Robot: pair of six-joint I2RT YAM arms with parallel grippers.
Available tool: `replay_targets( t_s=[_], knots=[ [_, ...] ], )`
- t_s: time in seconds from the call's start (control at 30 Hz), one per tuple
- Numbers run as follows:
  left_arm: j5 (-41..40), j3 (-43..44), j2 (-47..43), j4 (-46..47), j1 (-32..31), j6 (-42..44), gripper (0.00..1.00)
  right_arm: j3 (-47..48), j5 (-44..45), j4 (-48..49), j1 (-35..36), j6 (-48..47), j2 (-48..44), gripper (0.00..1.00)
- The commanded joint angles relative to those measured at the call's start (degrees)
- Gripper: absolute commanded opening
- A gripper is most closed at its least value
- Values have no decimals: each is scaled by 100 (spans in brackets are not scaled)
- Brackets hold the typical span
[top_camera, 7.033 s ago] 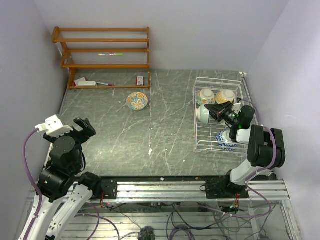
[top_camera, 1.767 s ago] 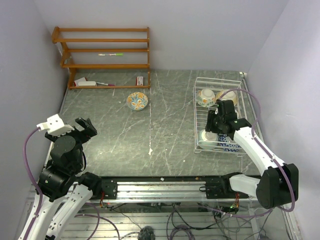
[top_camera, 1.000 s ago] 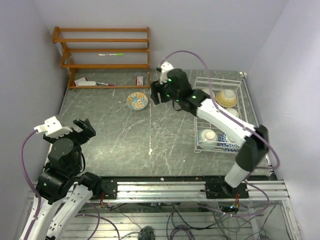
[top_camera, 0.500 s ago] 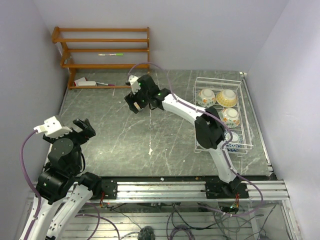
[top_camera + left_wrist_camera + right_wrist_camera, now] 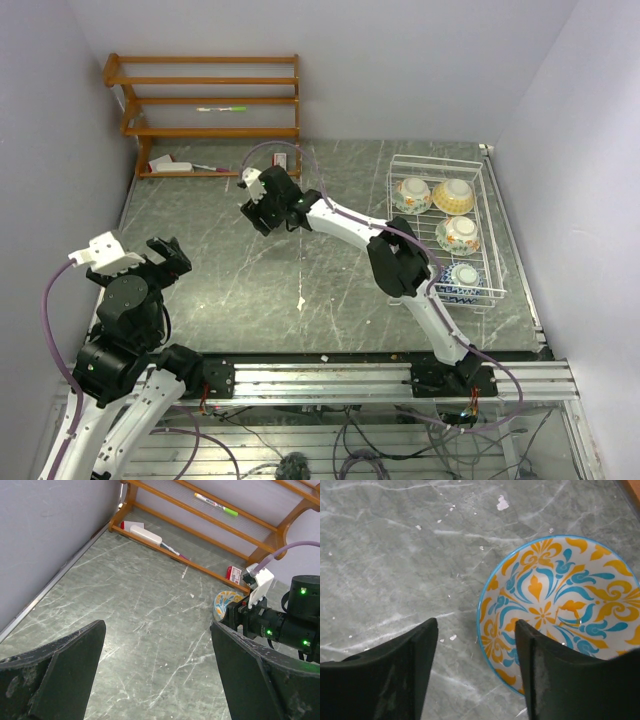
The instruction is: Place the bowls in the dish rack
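**Right wrist view: jaws spread over the last loose bowl**

The right arm point(image 5: 335, 215) has left the dish rack point(image 5: 437, 158) within the past couple of seconds and swung across the tabletop point(image 5: 200, 260); the right jaws now hang over the fifth bowl point(image 5: 560, 610), a yellow, orange and blue painted one sitting upright. The right jaws stand wide apart and hold nothing; the bowl's near rim lies in the gap between them, with most of the bowl ahead of them and toward the finger at the right of the view, which overlaps its edge; whether anything touches yet I cannot tell. Well behind the right jaws, the dish rack already holds four bowls point(image 5: 459, 233); so this looks like the final pick, and what remains is to close on the rim, lift and carry it back. The left jaws, in the left wrist view, gape wide and empty; the same bowl shows far ahead of them, toward their right.
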Motion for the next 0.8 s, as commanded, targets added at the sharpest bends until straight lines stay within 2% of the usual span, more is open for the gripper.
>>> replay_targets(
  t_s=[0.0,0.07,0.23,0.4,0.47,0.63,0.77],
  knots=[
    [-159,-2,11,25,43,-15,98,133,472,291,-2,-73,205,56],
    [-159,3,15,24,43,-15,98,79,554,349,10,-61,229,51],
    [-155,-2,10,19,43,-13,98,-5,645,401,13,-49,255,44],
    [-162,-1,-19,6,43,-32,98,-110,796,451,7,3,225,23],
    [-155,3,-11,4,45,-34,98,-273,832,614,10,36,98,19],
    [-155,3,1,6,43,-34,98,-738,283,1024,2,283,-415,10],
    [-161,11,-18,-2,43,-47,98,-1405,-270,1602,-42,766,-1197,7]
  ],
)
